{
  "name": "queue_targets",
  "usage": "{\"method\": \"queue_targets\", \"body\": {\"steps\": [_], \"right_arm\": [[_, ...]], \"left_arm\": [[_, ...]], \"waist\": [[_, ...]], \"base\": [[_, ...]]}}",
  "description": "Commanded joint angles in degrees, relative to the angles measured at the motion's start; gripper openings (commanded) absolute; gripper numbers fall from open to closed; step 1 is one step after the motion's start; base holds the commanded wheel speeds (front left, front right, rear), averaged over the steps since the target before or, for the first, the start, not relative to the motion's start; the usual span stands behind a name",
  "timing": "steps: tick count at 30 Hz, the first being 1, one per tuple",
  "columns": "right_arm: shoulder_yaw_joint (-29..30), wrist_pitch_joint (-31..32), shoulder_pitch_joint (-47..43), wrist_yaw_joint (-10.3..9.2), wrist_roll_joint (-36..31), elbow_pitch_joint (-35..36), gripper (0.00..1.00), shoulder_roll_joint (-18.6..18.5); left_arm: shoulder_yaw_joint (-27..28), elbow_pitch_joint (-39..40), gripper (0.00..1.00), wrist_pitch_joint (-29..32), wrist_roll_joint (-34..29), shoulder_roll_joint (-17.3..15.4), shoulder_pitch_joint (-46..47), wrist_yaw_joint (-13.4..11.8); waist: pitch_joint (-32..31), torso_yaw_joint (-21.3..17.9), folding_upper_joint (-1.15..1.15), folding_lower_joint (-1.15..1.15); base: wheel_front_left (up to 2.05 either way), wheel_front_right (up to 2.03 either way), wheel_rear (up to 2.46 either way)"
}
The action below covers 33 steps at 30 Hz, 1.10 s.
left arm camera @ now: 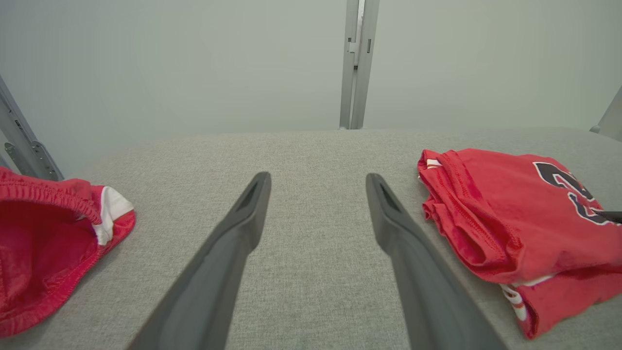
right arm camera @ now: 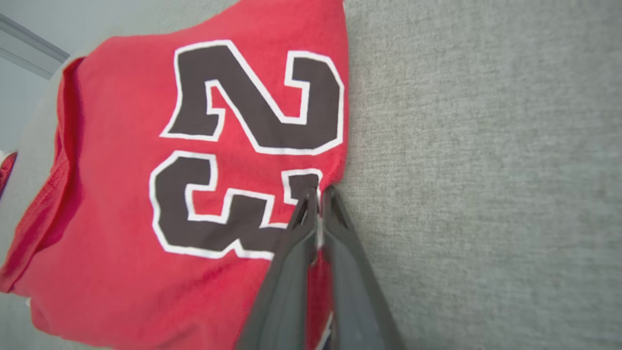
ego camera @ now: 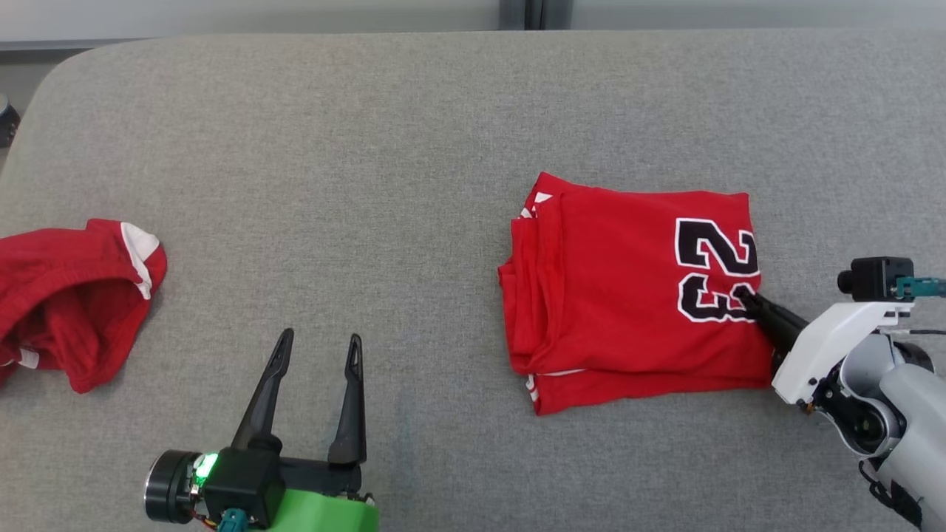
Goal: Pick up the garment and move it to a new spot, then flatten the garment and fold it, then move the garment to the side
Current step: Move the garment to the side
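**Step in hand.** The garment (ego camera: 628,288), a red jersey, lies folded into a compact stack on the grey tabletop (ego camera: 369,148), at about 3 o'clock from the middle of the head view. Folding is judged complete. The step in hand is the last one, moving the garment to the side.

**Right gripper.** The right gripper (ego camera: 741,295) enters from 4 o'clock. Its jaws are pinched together on the garment's right-hand edge, beside the black number (right arm camera: 243,146). A sliver of cloth shows between the fingers in the right wrist view.

**Left gripper.** The left gripper (ego camera: 321,336) stands at 7 o'clock with its jaws spread wide. It holds nothing and is well apart from the garment.

**Other items.** A second red garment (ego camera: 66,295) lies crumpled at 9 o'clock.

**Next move.** Judged to call for a low, steady pull or lift. With a single-edge grip, the layers could slide apart or the fold could open.
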<state>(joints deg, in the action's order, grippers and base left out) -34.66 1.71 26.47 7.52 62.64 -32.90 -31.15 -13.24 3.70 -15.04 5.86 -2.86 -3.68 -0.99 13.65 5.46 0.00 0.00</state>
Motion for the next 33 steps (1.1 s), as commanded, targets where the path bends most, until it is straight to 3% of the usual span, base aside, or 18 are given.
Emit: {"method": "queue_targets", "body": {"steps": [1, 11, 19, 23, 33], "right_arm": [[-0.5, -0.9, 1.6, -0.09, -0.4, -0.3, 0.00, -1.2], [-2.8, -5.4, 14.5, -0.08, -3.8, -3.8, 0.00, -8.0], [1.5, -8.6, 23.7, -0.08, -1.8, -10.8, 0.00, -12.2], [3.6, -9.5, 26.7, -0.07, -0.9, -14.3, 0.00, -13.3], [3.3, -12.4, 33.7, -0.07, -7.3, -20.0, 0.00, -19.1]], "left_arm": [[0.1, 0.4, 1.00, -0.2, -0.7, -0.1, 1.4, 0.3], [0.1, 1.8, 1.00, -0.2, -2.5, -0.1, 7.4, 2.3], [-1.5, 4.2, 1.00, -0.2, -5.3, -0.7, 14.0, 4.8], [-2.7, 5.0, 1.00, -0.2, -6.3, -1.9, 16.4, 5.6], [-5.0, 8.4, 1.00, -0.2, -8.4, -4.9, 19.6, 6.4]], "waist": [[1.8, -1.1, 0.00, 0.00], [12.8, -5.7, 0.00, 0.00], [21.5, -8.8, 0.00, 0.00], [24.2, -10.4, 0.00, 0.00], [28.6, -12.4, 0.00, 0.00]], "base": [[0.00, 0.00, 0.00], [0.00, 0.00, 0.00], [0.00, 0.00, 0.00], [0.00, 0.00, 0.00], [0.00, 0.00, 0.00]]}}
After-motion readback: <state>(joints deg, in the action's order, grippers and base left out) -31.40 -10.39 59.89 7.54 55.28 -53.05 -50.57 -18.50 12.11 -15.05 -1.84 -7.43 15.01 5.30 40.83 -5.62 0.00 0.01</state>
